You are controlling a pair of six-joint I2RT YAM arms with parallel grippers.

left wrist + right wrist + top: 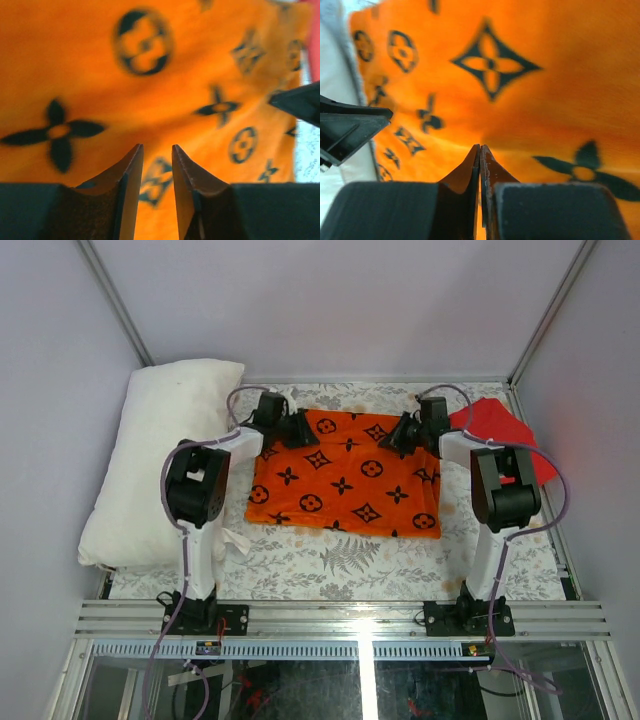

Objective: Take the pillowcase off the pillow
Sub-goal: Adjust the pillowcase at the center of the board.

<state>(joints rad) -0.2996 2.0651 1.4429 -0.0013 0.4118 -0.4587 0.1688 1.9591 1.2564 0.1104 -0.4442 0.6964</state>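
The orange pillowcase (pixel 345 475) with black motifs lies flat on the table, empty. To its left lies the white pillow (pixel 160 460), outside the cover. My left gripper (pixel 300 430) is at the pillowcase's far left corner. In the left wrist view it (pixel 157 146) hangs just over the orange fabric (pixel 150 90), jaws a narrow gap apart with nothing seen between them. My right gripper (pixel 400 435) is at the far right corner. Up close it (pixel 480 146) is shut, its tips just over the creased fabric (pixel 545 100).
A plain red cloth (pixel 505 430) lies at the back right, behind the right arm. The floral table covering (pixel 340 560) shows in front of the pillowcase. Walls close the back and both sides; a metal rail (pixel 340 620) runs along the near edge.
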